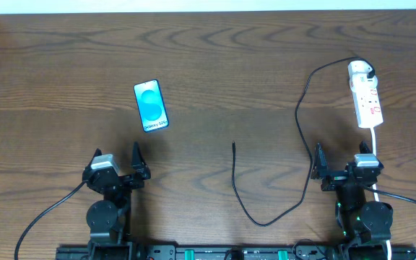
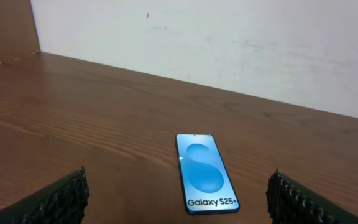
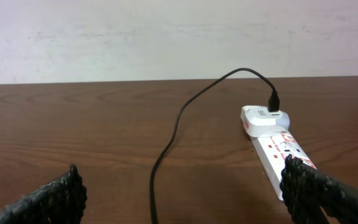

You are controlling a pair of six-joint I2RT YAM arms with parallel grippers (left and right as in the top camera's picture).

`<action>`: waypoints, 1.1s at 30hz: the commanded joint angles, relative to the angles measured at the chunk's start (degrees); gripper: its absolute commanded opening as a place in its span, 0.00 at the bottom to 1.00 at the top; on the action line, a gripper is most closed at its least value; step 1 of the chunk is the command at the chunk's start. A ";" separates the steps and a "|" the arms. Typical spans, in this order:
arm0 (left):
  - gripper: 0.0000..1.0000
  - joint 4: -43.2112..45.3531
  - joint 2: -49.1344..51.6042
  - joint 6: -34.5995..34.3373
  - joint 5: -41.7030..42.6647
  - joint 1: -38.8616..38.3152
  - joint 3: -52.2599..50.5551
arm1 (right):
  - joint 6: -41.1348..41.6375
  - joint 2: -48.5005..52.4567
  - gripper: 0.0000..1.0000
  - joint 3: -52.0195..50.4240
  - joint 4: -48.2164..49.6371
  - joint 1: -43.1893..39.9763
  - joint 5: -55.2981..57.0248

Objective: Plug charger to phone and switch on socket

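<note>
both sets of jaws stand wide and empty: the left gripper (image 1: 116, 155) waits on the robot's side of the phone (image 1: 151, 105), and the right gripper (image 1: 341, 155) waits far off to the phone's right, also on the robot's side. the phone lies flat and screen-up on the table (image 1: 230, 43). its long axis runs roughly away from the robot with a slight tilt, and the white text strip is at the end nearer the left arm.

the charger (image 1: 235, 173) is not yet joined to it. its plug tip (image 1: 234, 144) rests to the right of the phone and a little closer to the robot, well apart from it. the last straight stretch points away from the robot, so it lies nearly parallel to the phone rather than aimed at it. the tip lies roughly midway between the two arms, so either could fetch it, and the left arm is plainly the nearer to the phone.

from the tip the cable loops back toward the robot, then climbs away to the white adapter (image 1: 360, 70). the adapter sits plugged into the far end of the socket (image 1: 367, 105), which lies well to the right of the phone, lengthwise and straight ahead of the right arm. no bin, tray or box is on the table. whether the socket's switch is on cannot be told.
</note>
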 commanded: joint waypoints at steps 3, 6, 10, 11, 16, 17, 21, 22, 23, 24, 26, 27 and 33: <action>0.90 -2.54 -0.39 0.79 2.16 0.33 -0.98 | 0.57 -0.33 0.99 -0.07 -0.20 0.50 0.68; 0.91 -2.78 -0.39 0.79 2.36 0.31 -0.37 | 0.57 -0.33 0.99 -0.07 -0.20 0.50 0.68; 0.90 -4.92 -0.24 1.25 2.80 0.33 2.95 | 0.57 -0.33 0.99 -0.07 -0.17 0.50 0.68; 0.90 -5.49 -0.15 1.25 2.80 0.33 3.67 | 0.57 -0.33 0.99 -0.07 -0.17 0.50 0.68; 0.90 -8.50 1.97 2.47 3.67 0.33 8.33 | 0.57 -0.33 0.99 -0.07 -0.20 0.50 0.68; 0.90 -9.29 2.75 2.71 3.67 0.31 9.42 | 0.57 -0.33 0.99 -0.07 -0.20 0.50 0.68; 0.90 -13.11 9.68 3.63 3.65 0.33 16.46 | 0.57 -0.33 0.99 -0.07 -0.17 0.50 0.68; 0.90 -13.53 11.52 3.91 3.65 0.33 17.99 | 0.57 -0.33 0.99 -0.07 -0.20 0.50 0.68; 0.91 -13.73 13.11 4.55 3.63 0.33 19.30 | 0.59 -0.33 0.99 -0.07 -0.20 0.50 0.68; 0.91 -13.92 15.13 5.33 3.63 0.33 20.87 | 0.57 -0.33 0.99 -0.07 -0.20 0.50 0.68; 0.91 -15.02 20.22 6.38 3.63 0.33 25.11 | 0.57 -0.33 0.99 -0.07 -0.20 0.50 0.68; 0.91 -15.52 22.08 6.43 3.61 0.33 26.67 | 0.57 -0.33 0.99 -0.07 -0.20 0.50 0.68; 0.90 -20.96 35.67 6.58 3.63 0.33 38.47 | 0.59 -0.33 0.99 -0.07 -0.20 0.50 0.68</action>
